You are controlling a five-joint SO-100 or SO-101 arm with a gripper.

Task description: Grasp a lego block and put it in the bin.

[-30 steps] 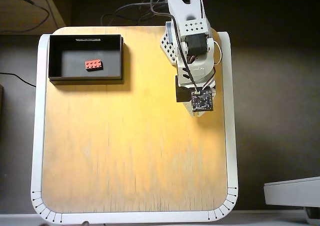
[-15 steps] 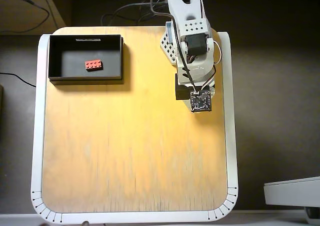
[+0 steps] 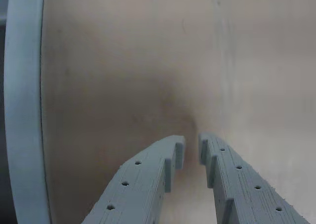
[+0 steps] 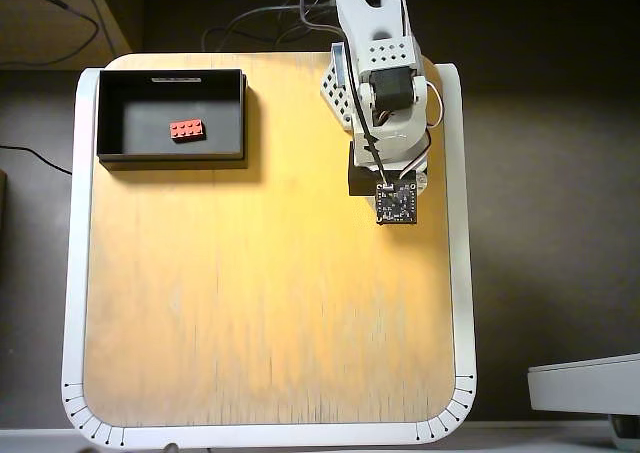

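The lego block (image 4: 188, 129) sits on the floor of the bin (image 4: 115, 113), upper left of the overhead view, so the drop looks done. The gripper (image 3: 191, 145), seen in the wrist view, has its fingers (image 3: 148, 179) nearly together and empty, only a thin slit between the tips. Best now: pull back to rest well clear of the bin. From overhead the arm (image 4: 385, 83) hides the fingers, and the wrist view shows only bare table (image 3: 123, 61).
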